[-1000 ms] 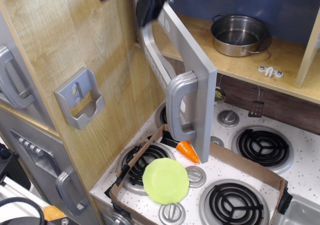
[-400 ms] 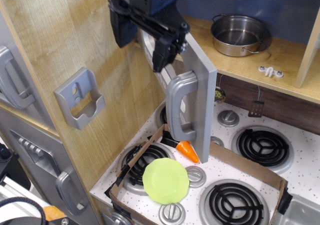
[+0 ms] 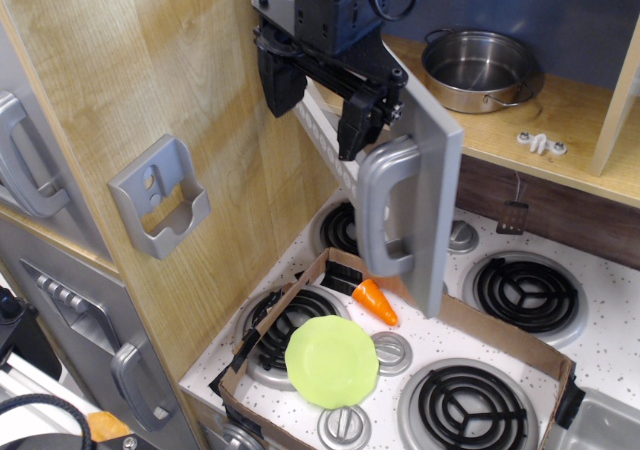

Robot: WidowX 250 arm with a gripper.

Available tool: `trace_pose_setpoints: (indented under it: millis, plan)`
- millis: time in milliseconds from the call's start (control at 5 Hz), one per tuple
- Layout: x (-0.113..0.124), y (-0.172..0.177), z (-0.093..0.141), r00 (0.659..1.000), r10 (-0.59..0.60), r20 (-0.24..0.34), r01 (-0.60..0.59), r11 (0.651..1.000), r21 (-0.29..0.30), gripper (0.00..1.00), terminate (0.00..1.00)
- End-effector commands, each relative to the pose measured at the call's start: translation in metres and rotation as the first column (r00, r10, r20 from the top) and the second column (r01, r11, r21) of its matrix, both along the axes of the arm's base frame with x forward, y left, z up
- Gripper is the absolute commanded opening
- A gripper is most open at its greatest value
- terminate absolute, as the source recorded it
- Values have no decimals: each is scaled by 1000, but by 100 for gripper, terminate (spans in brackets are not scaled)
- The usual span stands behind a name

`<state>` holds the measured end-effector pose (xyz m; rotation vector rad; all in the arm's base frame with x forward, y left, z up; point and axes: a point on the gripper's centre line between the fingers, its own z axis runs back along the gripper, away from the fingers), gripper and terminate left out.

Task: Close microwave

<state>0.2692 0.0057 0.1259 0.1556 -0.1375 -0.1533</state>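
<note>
The hand (image 3: 318, 98) is hanging with its two dark fingers (image 3: 279, 82) spread apart, gripping nothing. The microwave (image 3: 425, 175) door is standing ajar just right of the hand, its grey loop handle (image 3: 385, 210) right below the right finger. Further below, a carrot (image 3: 375, 301) and green plate (image 3: 331, 361) are lying on the counter (image 3: 610, 325).

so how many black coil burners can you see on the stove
4: front left burner beside the green plate, front right burner, back right burner, back left burner partly hidden behind the grey microwave door.
</note>
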Motion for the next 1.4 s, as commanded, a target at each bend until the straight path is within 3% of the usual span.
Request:
trace_pose_setpoints:
  millis: [0,400,1200]
  plan:
    - [31,-14,23,991,-25,129,25,1000,2,100,0]
    - [69,-26,36,975,-82,205,79,997,24,100,0]
    - [116,-41,44,953,-167,253,163,986,37,100,0]
